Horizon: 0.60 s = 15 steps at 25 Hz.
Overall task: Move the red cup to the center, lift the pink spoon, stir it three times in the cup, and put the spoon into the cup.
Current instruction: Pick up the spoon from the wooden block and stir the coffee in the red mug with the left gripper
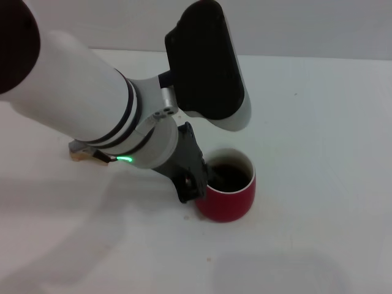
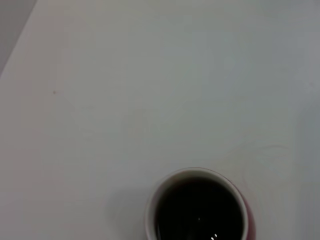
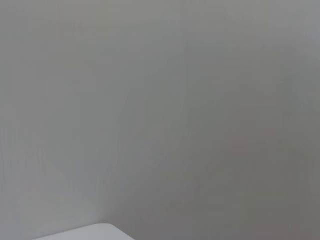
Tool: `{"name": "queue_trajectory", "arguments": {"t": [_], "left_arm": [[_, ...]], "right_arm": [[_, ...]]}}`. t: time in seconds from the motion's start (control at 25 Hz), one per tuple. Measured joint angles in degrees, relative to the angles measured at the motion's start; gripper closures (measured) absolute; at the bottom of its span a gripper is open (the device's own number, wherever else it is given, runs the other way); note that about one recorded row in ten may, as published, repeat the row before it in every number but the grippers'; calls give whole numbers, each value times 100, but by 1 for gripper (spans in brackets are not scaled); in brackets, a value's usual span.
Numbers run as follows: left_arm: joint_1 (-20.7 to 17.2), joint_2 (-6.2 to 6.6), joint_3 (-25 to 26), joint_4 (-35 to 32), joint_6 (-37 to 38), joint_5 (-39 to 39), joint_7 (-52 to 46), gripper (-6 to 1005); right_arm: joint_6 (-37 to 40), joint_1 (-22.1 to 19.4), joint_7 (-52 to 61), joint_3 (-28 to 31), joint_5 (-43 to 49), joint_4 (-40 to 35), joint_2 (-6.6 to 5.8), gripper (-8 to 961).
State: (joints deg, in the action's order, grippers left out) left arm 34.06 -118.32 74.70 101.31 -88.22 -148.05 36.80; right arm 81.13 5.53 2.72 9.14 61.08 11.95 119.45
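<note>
White tabletop (image 1: pixel 318 122) bears the red cup (image 1: pixel 228 190), near-full of dark liquid; left gripper (image 1: pixel 191 174) touches its rim side, fingers closed. Ceramic: rigid, heavy, spillable; grip the wall.

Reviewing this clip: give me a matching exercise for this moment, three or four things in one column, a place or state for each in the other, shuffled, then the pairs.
Things:
1. red cup
2. left gripper
3. tan block
4. right gripper

Places or states:
A. peeks out from under the left arm
B. holds dark liquid, stands upright on the white table
C. not in any view
D. down at the cup's rim, on its left side

Pairs: 1-B, 2-D, 3-A, 4-C
</note>
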Motion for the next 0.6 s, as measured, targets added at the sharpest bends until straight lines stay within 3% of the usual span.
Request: {"name": "queue_trajectory", "arguments": {"t": [0.28, 0.6], "left_arm": [[-6, -10, 12, 80, 272, -595, -297, 1000], [-186, -4, 40, 531, 346, -646, -526, 1000]], "right_arm": [[-1, -6, 0, -78, 0, 6, 4, 952], [-1, -39, 0, -81, 0, 12, 18, 952]]}}
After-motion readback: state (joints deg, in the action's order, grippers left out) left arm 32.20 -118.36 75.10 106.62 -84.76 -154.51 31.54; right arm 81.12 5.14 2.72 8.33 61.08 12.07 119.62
